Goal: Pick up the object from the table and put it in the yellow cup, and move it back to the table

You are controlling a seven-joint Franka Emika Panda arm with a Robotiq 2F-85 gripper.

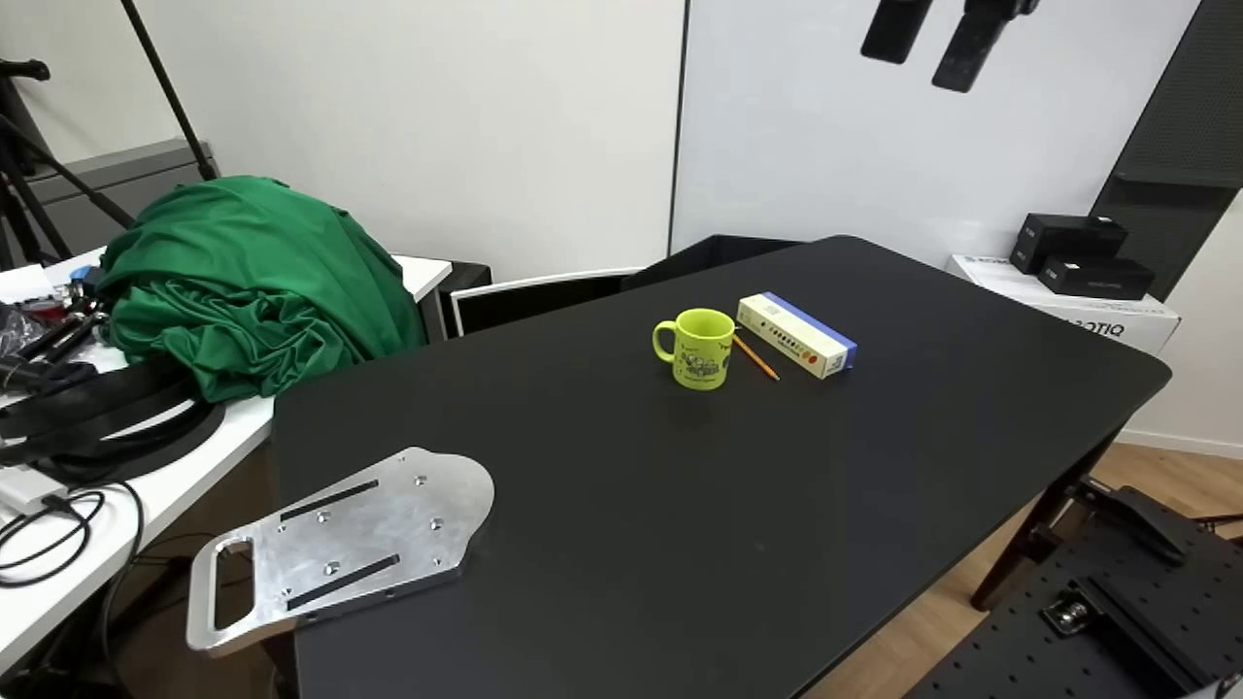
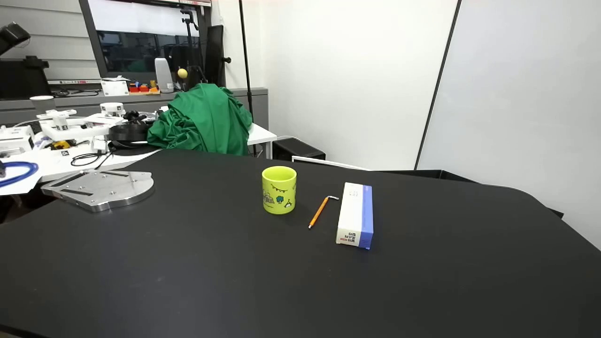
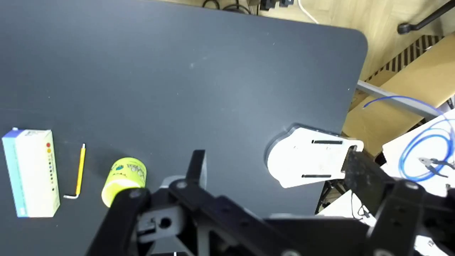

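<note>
The yellow-green mug stands upright on the black table, and it also shows in an exterior view and in the wrist view. An orange stick-like tool with a bent silver end lies flat beside it, between the mug and the box, and shows in an exterior view and the wrist view. The small dark object does not show; it is hidden or out of view. My gripper is high above the table, its fingers apart and empty; in the wrist view they are wide apart.
A blue-and-white box lies beside the orange tool. A silver metal plate with a handle overhangs the table's edge. A green cloth and clutter cover the white desk. Black boxes sit on a white carton beyond the table.
</note>
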